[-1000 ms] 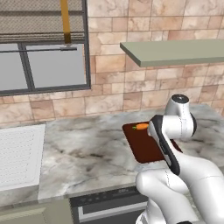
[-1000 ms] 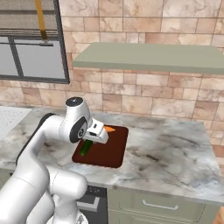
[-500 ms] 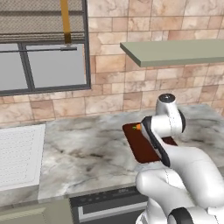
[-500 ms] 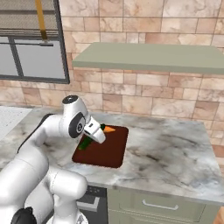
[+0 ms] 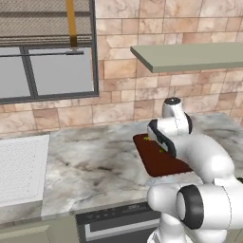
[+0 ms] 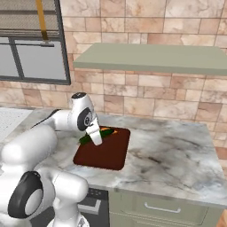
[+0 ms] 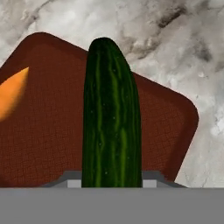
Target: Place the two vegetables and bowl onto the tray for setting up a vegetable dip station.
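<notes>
A dark green cucumber (image 7: pixel 111 122) runs straight up the hand view, held just above the reddish-brown tray (image 7: pixel 43 144). My gripper (image 6: pixel 94 138) is shut on the cucumber (image 6: pixel 84 139) over the tray's left part (image 6: pixel 104 155). The orange carrot (image 7: pixel 11 94) lies on the tray beside it, near the tray's far edge (image 6: pixel 107 131). In the left base view my hand covers the tray's far end (image 5: pixel 159 163). The bowl is out of view.
The tray lies on a marble counter (image 6: pixel 173 155) that stretches bare to its right. A white ribbed panel (image 5: pixel 21 166) lies at the counter's left end. A grey-green shelf (image 6: pixel 150 57) juts from the brick wall above the tray.
The arm has swivelled, and the hand with the cucumber has shifted slightly toward the tray's far end. The carrot and the tray have stayed in place.
</notes>
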